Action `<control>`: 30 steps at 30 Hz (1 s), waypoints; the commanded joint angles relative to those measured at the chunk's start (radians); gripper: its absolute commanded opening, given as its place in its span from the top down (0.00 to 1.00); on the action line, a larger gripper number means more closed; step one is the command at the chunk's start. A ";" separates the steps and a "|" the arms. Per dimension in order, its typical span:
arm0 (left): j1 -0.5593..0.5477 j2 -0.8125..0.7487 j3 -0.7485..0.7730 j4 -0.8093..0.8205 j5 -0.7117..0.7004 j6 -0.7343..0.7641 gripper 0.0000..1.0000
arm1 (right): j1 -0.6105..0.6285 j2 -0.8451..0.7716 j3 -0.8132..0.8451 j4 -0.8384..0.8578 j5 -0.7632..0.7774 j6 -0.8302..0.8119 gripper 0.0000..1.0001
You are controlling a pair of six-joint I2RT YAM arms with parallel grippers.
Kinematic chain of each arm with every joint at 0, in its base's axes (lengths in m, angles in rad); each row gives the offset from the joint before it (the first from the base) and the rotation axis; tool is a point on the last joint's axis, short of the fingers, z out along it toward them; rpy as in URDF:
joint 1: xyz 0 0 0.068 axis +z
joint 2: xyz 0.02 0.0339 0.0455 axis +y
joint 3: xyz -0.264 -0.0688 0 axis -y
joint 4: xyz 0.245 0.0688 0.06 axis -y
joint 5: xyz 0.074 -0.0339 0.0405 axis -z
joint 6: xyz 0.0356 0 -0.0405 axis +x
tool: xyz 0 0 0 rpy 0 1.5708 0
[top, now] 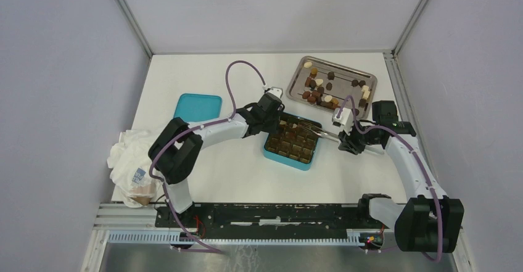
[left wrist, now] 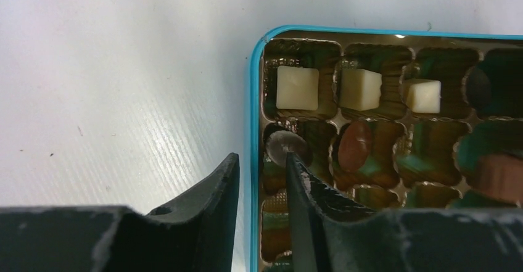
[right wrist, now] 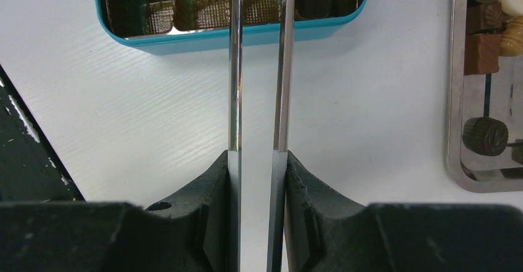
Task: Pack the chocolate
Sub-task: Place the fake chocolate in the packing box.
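The teal box point(top: 269, 152) with its brown gridded insert lies mid-table. My left gripper point(left wrist: 262, 158) is open astride the box's wall point(left wrist: 253, 99), one finger outside, the other by a round dark chocolate point(left wrist: 280, 142). Three cream-white square chocolates point(left wrist: 297, 88) fill the row beyond, and a brown one point(left wrist: 354, 145) sits beside the dark one. My right gripper point(right wrist: 258, 155) is shut on the long metal tweezers point(right wrist: 234, 68), whose arms reach over the box point(right wrist: 247, 37); their tips are out of view. More chocolate point(top: 321, 90) lies on the metal tray point(top: 345, 70).
The teal lid point(top: 197, 107) lies left of the box. A crumpled white cloth point(top: 129, 155) sits at the table's left edge. In the right wrist view the tray's rim point(right wrist: 457, 99) is at the right, with a dark round bonbon point(right wrist: 486, 136) on the tray.
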 commanded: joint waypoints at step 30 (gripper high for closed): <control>0.071 -0.789 -0.227 -0.138 -0.052 0.314 0.11 | 0.087 0.043 0.036 0.020 0.087 0.079 0.60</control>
